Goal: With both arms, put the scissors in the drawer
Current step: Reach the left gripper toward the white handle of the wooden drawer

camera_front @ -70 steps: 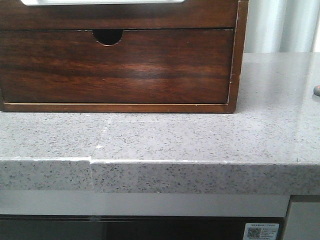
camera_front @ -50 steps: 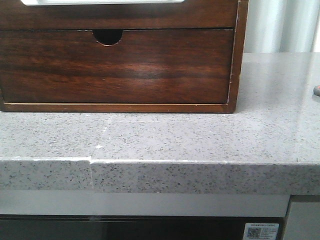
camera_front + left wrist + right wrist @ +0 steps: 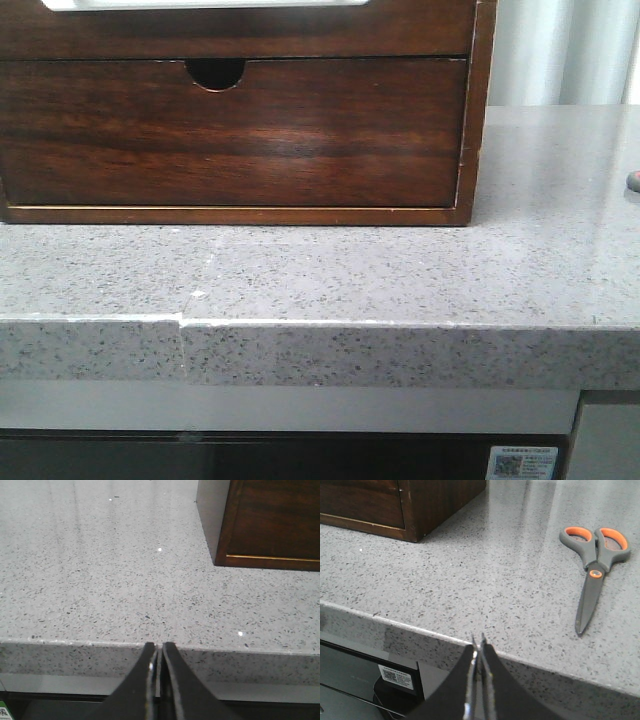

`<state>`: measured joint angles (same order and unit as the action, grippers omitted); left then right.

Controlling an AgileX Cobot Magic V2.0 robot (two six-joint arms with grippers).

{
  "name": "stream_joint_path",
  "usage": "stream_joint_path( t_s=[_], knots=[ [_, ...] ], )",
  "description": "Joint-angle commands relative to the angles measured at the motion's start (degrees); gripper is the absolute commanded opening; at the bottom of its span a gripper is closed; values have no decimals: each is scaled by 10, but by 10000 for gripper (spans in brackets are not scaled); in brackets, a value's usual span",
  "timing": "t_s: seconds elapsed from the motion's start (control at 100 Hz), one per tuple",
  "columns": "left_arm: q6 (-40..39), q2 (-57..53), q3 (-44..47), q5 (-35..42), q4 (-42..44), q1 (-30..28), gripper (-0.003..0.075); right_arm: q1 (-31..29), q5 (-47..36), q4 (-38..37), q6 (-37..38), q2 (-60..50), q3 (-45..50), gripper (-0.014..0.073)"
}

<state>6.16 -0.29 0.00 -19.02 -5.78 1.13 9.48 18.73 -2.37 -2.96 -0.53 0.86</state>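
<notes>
Speckled grey stone surface [image 3: 400,270], front edge toward the robot; dark reddish-brown wooden drawer box [image 3: 230,110] stands on it, left of centre in front view.

Scissors [image 3: 594,565]: grey handles with orange loop lining, grey blades closed. Lying flat on the surface, well to the right of the box; only a sliver shows at the right edge of front view.

Handling (judgement): light, rigid, flat to the stone. Blades thin and probably slick; best hold looks like the pivot or handle shanks.

Containers: lower drawer front with half-round finger notch [image 3: 215,72] is shut. Shallow upper drawer [image 3: 200,4] shows only a white strip at frame top; contents not visible.

Left gripper [image 3: 158,652]: jaws together, empty, at surface edge. Right gripper [image 3: 478,647]: jaws together, empty, short of the scissors.
</notes>
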Motion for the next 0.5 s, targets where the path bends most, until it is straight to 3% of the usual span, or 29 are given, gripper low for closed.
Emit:
stream_joint_path(
  t_s=[0.0,0.17,0.3,0.49],
  knots=[
    [-4,-17,14,17,-8,4,-19,-3,-11,-8,-1,-11,6,-8],
    [-4,-17,14,17,-8,4,-19,-3,-21,-8,-1,-11,6,-8],
    [-4,-17,14,35,-23,4,-19,-3,-93,-6,0,-11,6,-8],
    [-4,-17,14,78,-424,4,-19,-3,-213,194,0,-11,6,-8]
  ],
)
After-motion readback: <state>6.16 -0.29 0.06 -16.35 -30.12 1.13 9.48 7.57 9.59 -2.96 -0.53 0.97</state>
